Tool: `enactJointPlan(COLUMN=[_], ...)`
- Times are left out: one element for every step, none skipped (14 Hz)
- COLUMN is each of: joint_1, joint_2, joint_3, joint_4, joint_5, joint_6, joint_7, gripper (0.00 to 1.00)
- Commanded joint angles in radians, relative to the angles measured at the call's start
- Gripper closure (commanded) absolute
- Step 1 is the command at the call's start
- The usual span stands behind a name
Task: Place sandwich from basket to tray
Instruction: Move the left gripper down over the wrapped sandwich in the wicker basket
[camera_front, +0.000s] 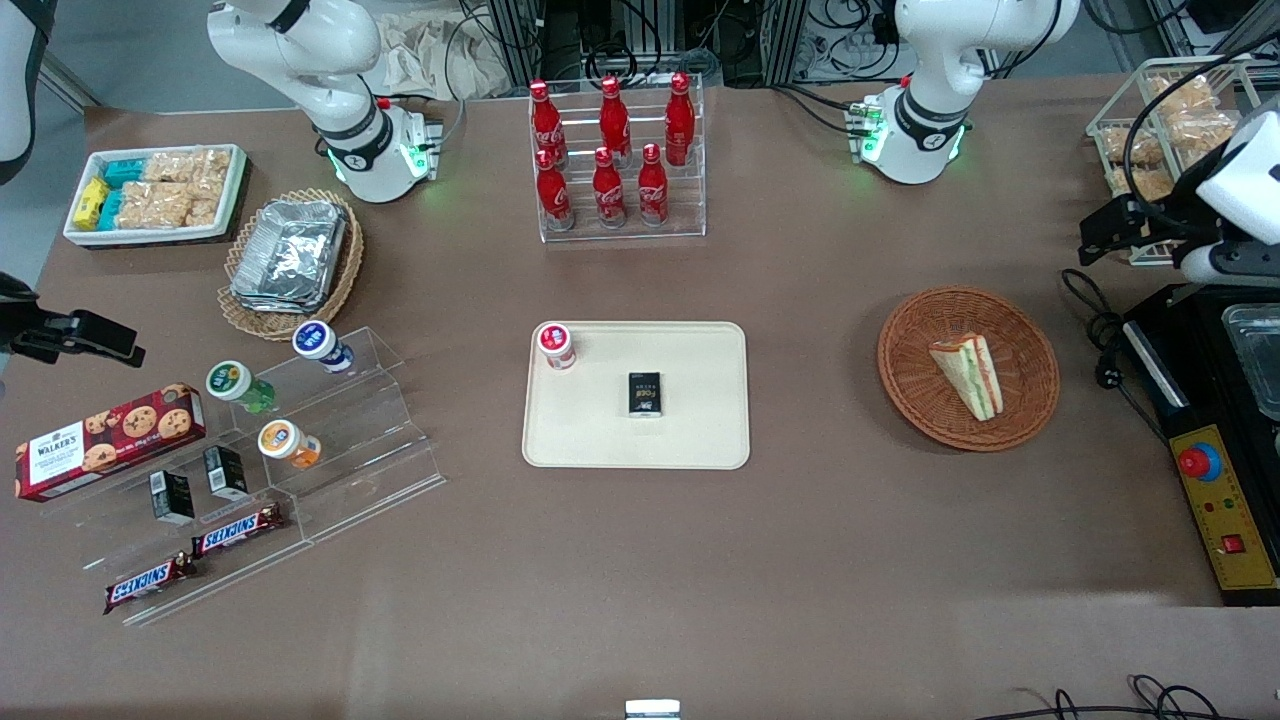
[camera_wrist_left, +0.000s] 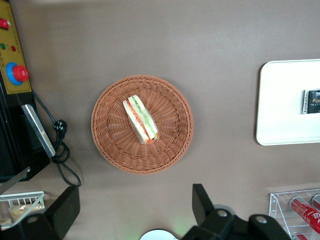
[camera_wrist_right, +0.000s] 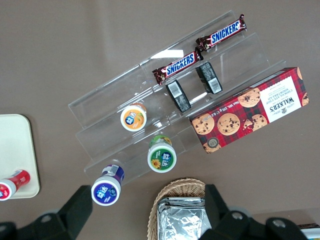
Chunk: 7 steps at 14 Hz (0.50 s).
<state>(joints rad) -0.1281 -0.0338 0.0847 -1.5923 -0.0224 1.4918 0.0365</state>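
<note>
Sandwich (camera_front: 967, 374) wedge lies flat in the round reddish-brown basket (camera_front: 1030, 340), filling edge showing. Largest is the brown surface (camera_front: 800, 560); on it the cream tray (camera_front: 700, 430) sits well apart from the basket and carries a red-capped bottle (camera_front: 556, 346) and a small black packet (camera_front: 645, 393). High above the basket hangs the gripper (camera_wrist_left: 135, 210), its fingers (camera_wrist_left: 202, 202) spread wide and holding nothing.

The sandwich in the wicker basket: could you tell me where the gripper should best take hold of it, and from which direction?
Probably from straight above. The sandwich lies on its side in the shallow basket, a long narrow wedge, so the fingers would best close across its wider middle. The gripper hangs open high above the basket.
</note>
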Motion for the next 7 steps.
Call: enactJointPlan(joint_1=[-0.001, 0.001, 0.002, 0.007, 0.008, 0.011, 0.016], joint_2=[0.049, 0.054, 0.055, 0.055, 0.042, 0.019, -0.010], joint_3=[-0.003, -0.002, 0.000, 0.003, 0.006, 0.006, 0.019], joint_4=[0.066, 0.063, 0.051, 0.020, -0.038, -0.094, -0.168], joint_5=[0.012, 0.013, 0.016, 0.016, 0.015, 0.016, 0.015], joint_6=[-0.036, -0.036, -0.039, -0.050, -0.030, 0.013, 0.065], joint_7=[-0.012, -0.018, -0.038, -0.112, -0.169, -0.191, -0.207], gripper=[0.00, 0.00, 0.00, 0.00, 0.00, 0.00, 0.00])
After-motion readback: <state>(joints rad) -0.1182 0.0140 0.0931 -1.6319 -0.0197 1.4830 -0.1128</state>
